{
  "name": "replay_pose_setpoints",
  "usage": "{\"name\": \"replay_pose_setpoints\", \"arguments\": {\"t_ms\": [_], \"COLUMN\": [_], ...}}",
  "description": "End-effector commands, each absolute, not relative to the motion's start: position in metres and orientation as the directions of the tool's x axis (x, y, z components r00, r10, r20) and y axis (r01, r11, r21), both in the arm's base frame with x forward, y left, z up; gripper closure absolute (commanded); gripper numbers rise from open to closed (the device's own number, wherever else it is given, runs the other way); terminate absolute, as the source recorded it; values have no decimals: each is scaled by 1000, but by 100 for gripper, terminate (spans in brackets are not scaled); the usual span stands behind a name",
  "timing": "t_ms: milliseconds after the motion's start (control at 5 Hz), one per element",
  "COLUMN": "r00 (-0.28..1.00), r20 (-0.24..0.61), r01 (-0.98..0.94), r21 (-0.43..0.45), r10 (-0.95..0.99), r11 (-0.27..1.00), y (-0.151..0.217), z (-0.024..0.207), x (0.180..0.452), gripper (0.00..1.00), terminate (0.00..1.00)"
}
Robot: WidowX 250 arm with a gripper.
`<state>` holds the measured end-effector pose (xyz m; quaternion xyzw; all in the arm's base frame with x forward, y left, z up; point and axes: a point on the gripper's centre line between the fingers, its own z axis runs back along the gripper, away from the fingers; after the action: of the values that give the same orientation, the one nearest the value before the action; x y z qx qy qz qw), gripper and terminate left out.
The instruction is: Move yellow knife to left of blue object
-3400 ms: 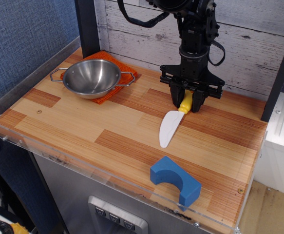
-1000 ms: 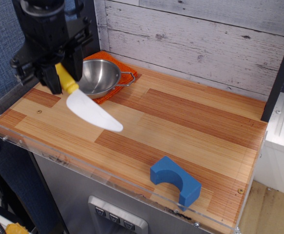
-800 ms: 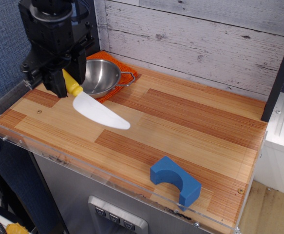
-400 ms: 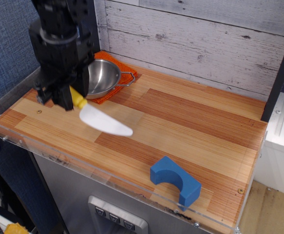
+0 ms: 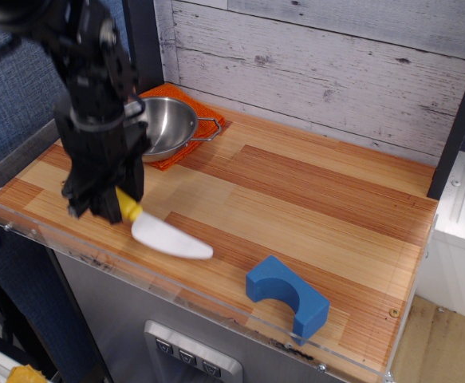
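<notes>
Near the table's front edge, claw (image 5: 119,205) grips yellow knife (image 5: 162,231).

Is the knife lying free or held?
Held: the gripper is shut on the knife handle, blade pointing toward the blue block.

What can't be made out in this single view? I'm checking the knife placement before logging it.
- Yellow knife handle: upper part hidden by the gripper.
- Fingers: blurred dark, so the grip contact is unclear.
- Blade touching the wooden tabletop or hovering: cannot tell.
- Steel bowl: left side hidden by the arm.
</notes>
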<state>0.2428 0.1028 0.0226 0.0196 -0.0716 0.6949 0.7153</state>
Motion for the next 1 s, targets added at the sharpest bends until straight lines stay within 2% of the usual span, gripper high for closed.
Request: {"name": "replay_pose_setpoints", "arguments": {"t_ms": [0, 200, 600, 800], "r00": [32, 49, 45, 43], "r20": [103, 80, 77, 79], "r01": [-993, -991, -990, -986], "r21": [-110, -123, -132, -160], "r10": [994, 996, 996, 996], "r11": [44, 59, 55, 55], "y": [88, 86, 82, 82], "z": [8, 11, 19, 32], "x": [251, 251, 251, 254], "gripper": [100, 0, 0, 0], "terminate": [0, 0, 0, 0]}}
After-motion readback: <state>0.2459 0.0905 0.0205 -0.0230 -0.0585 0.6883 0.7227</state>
